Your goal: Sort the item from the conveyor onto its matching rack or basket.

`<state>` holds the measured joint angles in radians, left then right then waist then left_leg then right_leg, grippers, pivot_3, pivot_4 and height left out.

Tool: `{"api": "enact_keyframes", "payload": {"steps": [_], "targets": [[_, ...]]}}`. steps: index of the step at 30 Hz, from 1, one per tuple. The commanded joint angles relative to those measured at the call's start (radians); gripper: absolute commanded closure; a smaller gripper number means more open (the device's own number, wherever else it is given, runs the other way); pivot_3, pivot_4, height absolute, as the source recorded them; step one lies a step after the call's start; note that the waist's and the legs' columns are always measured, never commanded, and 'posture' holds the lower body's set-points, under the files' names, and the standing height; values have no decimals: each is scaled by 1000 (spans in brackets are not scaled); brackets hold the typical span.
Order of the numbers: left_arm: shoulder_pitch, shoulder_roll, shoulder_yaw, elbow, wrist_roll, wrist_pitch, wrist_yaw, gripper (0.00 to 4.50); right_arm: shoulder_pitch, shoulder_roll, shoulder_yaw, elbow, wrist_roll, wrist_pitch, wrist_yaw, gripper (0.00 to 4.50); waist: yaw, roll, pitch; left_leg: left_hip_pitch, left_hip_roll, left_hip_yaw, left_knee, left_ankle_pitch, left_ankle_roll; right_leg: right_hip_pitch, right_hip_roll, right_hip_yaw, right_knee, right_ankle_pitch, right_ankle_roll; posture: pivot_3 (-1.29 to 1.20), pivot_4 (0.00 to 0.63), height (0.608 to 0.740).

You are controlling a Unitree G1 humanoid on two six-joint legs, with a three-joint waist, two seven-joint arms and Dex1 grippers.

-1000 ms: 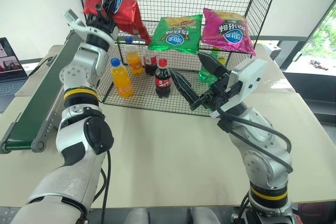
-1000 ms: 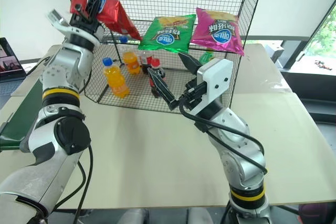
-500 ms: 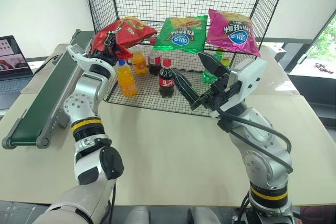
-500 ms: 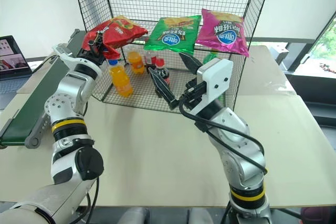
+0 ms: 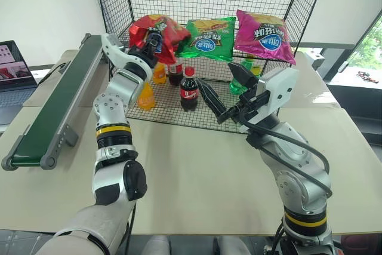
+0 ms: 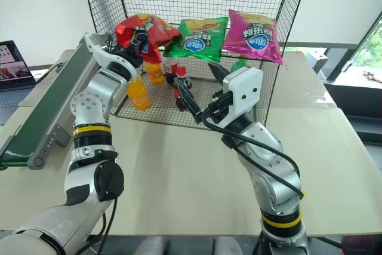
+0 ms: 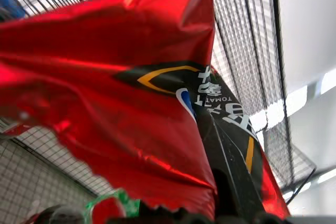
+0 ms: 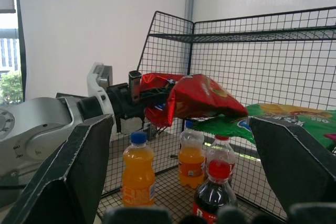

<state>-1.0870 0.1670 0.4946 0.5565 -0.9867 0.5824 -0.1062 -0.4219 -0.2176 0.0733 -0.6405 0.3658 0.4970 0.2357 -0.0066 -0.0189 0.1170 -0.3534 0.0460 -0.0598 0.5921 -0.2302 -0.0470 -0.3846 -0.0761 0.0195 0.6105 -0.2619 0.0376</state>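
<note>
Red chip bag [image 5: 156,30], crumpled, pinched tight in the left gripper [image 5: 150,41] at the middle shelf of the black wire rack [image 5: 304,4], its far edge overlapping the green chip bag [image 5: 206,37] lying beside it. Magenta chip bag [image 5: 264,35] sits next along the same shelf, w/ its corner hanging over the front edge. Below, on the rack's bottom grid: two orange soda bottles [image 8: 137,176], a cola bottle [image 5: 188,89] w/ red cap and another dark bottle behind it, plus a green bottle [image 5: 241,80] farther right. Right gripper [image 5: 224,92] hovers in front of the rack's lower level, fingers spread wide, nothing between them. Conveyor [image 5: 57,104], dark green belt in grey frame, runs along the table [image 5: 197,171] at the robot's left, nothing on its belt. A laptop [image 5: 11,67] stands open past the conveyor at far left.
</note>
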Motion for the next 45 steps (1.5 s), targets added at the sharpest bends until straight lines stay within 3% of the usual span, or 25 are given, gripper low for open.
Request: {"api": "enact_keyframes", "payload": {"steps": [1,11,17,28,35,39,45], "targets": [[-61,59,32,74,39,-60,-16,4452,-6,-5,-5,-52,-4,3,-6,0,-6,0,0,0,0,0,0,0,0,0,0,0,0,-1,2,0,150,738],[-163,57,94,221,120,-266,32,4452,-24,-7,-2,-50,-33,14,-30,0,2,0,0,-1,-1,0,0,0,0,0,-1,0,0,-1,3,0,150,738],[-214,44,116,317,120,-273,11,4452,-29,-1,6,-57,-49,27,-45,0,0,0,0,-1,-1,-1,0,0,0,0,-1,0,0,-2,3,0,150,738],[-312,104,203,519,118,-359,2,4452,-37,-3,12,-63,-89,36,-57,0,-8,0,0,0,-1,-1,-1,0,0,0,0,0,0,-2,4,0,150,738],[-308,125,208,509,124,-323,-31,1746,-25,1,11,-66,-89,36,-51,0,-6,0,0,-1,-1,-1,-1,0,0,0,-1,0,0,-2,4,0,150,738],[-237,126,203,366,96,-211,-6,127,-7,-2,4,-65,-82,29,-42,0,-8,0,0,0,-1,-1,-1,0,-1,0,-1,0,1,-2,4,0,150,738],[27,51,145,-152,-13,70,144,25,40,-9,-13,-65,-73,23,-28,0,-9,1,0,0,0,-1,-1,1,-2,0,0,1,2,1,-1,0,150,738]]}}
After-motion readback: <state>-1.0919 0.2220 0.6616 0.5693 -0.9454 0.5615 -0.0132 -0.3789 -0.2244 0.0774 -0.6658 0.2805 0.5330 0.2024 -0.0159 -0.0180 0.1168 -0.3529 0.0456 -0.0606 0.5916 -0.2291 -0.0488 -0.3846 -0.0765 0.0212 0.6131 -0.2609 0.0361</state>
